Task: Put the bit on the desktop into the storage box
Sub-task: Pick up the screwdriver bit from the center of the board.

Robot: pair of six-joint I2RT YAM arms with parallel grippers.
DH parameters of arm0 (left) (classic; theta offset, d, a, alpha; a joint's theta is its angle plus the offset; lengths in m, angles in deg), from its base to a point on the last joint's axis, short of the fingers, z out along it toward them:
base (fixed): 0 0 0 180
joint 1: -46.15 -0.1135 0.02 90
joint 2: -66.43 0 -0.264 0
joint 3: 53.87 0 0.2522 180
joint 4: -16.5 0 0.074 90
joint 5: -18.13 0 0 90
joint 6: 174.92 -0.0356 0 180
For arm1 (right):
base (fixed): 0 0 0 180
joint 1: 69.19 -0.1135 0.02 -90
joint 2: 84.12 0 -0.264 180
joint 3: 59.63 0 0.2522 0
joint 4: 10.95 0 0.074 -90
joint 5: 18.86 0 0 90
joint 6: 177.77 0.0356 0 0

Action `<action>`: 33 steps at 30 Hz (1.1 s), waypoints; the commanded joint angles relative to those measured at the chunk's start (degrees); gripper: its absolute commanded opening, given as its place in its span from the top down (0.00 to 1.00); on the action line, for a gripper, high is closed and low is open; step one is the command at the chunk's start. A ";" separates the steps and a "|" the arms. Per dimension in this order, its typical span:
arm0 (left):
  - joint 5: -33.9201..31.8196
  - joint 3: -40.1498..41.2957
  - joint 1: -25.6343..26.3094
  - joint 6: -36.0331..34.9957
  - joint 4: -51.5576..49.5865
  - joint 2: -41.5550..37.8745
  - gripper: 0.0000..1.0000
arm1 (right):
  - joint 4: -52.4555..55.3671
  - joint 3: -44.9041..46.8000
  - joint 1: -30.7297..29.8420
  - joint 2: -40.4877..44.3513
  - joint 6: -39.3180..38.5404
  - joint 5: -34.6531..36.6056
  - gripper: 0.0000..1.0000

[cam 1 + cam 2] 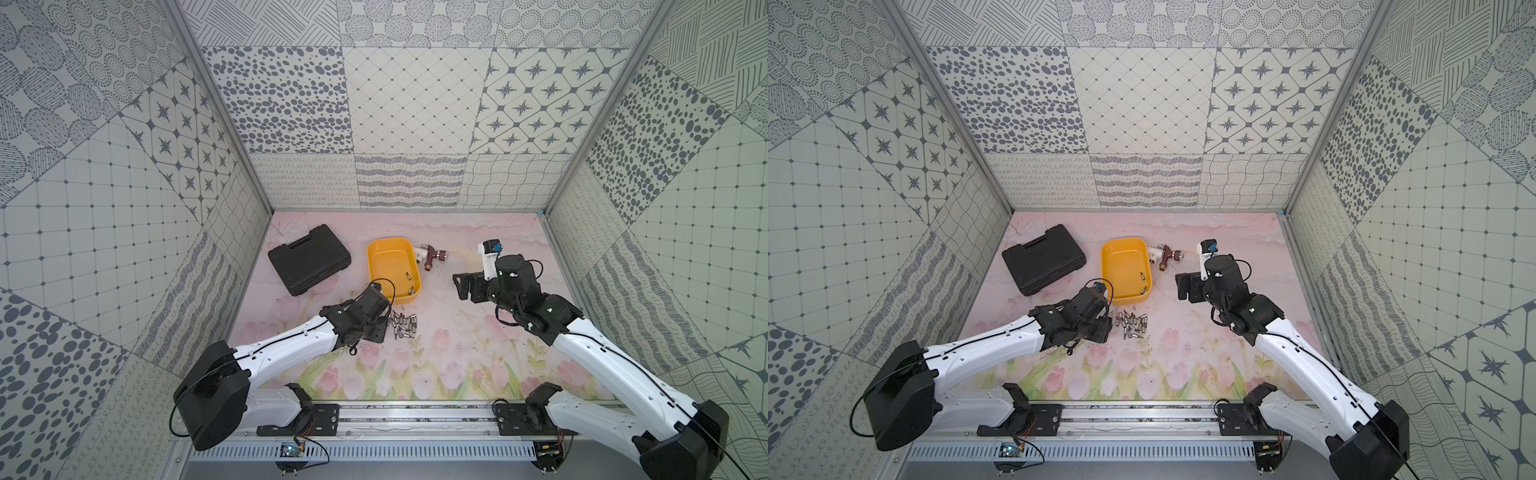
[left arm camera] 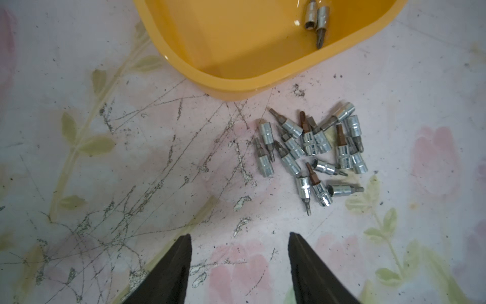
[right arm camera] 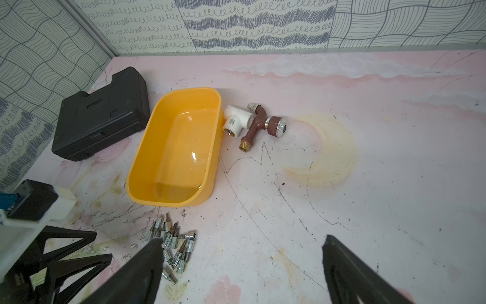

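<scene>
The left end effector hangs low over the pale pink, tulip-printed worktop. Its dark jaws stand moderately apart, with nothing between them. In the left wrist view we see the heap of small silver and brown screwdriver bits lying near the fingertips but clear of them.

In both top views that heap sits just below the centre of the frame. It is close to the lower end of the shallow yellow plastic storage box without touching it. Inside the box we find two more bits lying against each other near a corner.

The right end effector is spread wide and carries nothing. In the top views it is held right of centre, well apart from the heap.

A black moulded tool case lies closed to the left of the box. A brown tap with a white plastic fitting lies just beside the box's right wall.
</scene>
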 commanded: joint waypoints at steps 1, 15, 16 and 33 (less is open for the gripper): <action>-1.57 -0.08 1.14 3.08 3.35 2.67 0.39 | -2.05 0.27 0.11 0.32 -0.46 0.93 0.03; -0.11 -3.04 1.91 1.80 6.26 11.90 0.51 | -2.05 0.43 0.15 -0.25 -0.44 1.48 0.04; -0.20 -3.41 1.90 1.80 6.21 12.44 0.51 | -2.07 0.40 0.14 -0.19 -0.47 1.55 0.03; -0.80 -4.13 1.97 3.73 8.76 18.56 0.56 | -2.09 0.68 0.25 -0.14 -0.57 2.16 0.03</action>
